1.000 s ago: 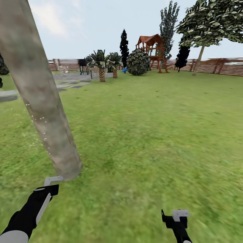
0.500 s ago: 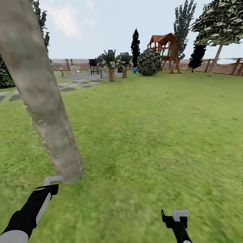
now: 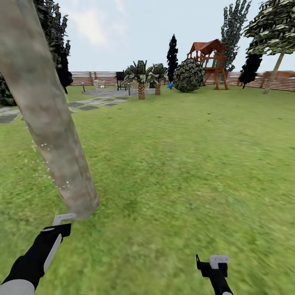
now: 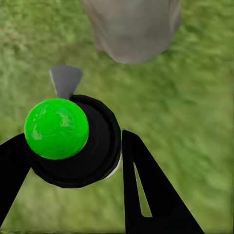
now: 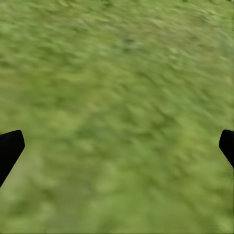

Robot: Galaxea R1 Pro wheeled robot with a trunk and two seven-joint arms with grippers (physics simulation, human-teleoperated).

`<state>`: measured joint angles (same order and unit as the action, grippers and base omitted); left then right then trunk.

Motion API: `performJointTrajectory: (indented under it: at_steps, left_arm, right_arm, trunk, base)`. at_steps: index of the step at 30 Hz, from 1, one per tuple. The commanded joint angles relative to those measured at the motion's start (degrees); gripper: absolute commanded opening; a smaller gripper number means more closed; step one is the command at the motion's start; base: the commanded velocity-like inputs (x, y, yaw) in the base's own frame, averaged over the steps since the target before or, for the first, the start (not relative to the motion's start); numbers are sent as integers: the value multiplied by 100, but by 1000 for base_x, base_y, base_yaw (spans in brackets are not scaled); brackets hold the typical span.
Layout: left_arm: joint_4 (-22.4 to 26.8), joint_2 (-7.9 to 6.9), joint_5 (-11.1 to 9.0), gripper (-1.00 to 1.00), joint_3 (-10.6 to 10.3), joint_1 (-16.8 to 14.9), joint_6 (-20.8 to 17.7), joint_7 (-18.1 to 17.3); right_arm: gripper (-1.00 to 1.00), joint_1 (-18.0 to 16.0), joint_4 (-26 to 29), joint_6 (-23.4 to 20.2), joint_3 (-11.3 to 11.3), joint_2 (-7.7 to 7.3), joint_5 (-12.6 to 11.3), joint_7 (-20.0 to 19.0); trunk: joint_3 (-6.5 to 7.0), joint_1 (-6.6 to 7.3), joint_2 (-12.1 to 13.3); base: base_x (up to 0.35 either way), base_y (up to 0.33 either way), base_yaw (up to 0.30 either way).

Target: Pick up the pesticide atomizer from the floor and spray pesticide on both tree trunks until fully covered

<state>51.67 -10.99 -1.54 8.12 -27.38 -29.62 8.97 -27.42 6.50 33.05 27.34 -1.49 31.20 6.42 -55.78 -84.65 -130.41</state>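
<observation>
- Covering most of the head view, the garden's green lawn [image 3: 184,164] runs to a brown slat fence [image 3: 94,77] from 11 to 2 o'clock, with grey paving stones [image 3: 88,107] at 11 o'clock.
- Standing close at 10 o'clock is one fat pale tree trunk [image 3: 53,135]. Tiny white dots sit on its near side. I think that is spray, so this trunk looks partly done.
- Far off at 1 o'clock is a second tree [image 3: 275,30] with a thin-looking pale trunk. I think it is not sprayed yet.
- Other far things are a red-roofed play tower [image 3: 211,61], a round bush [image 3: 189,75] and two small palms [image 3: 141,78].
- The left gripper [image 4: 80,156] is closed around the pesticide atomizer [image 4: 73,141], a black bottle with a bright green ball top. Its grey nozzle [image 4: 65,80] points at the foot of the trunk. So the pick-up is done.
- The right gripper [image 5: 117,146] is spread wide and holds nothing, hanging over grass at 5 o'clock.
</observation>
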Motion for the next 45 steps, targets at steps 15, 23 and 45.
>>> performJointTrajectory:
  at_steps: [15, 23, 45]
  left_arm:
    - [-2, 111, 31, -100, -1, 5, 0, 0]
    - [-2, 107, 31, -100, 1, 3, 0, 1]
    - [1, 109, 37, -100, 4, -4, -8, 17]
  right_arm:
    - [100, 0, 0, 0, 0, 0, 0, 0]
    - [100, 0, 0, 0, 0, 0, 0, 0]
    - [100, 0, -2, 0, 0, 0, 0, 0]
  trunk:
    - [0, 0, 0]
    - [0, 0, 0]
    - [0, 0, 0]
  base:
    - [226, -204, 127]
    - [241, -193, 119]
    - [101, -249, 276]
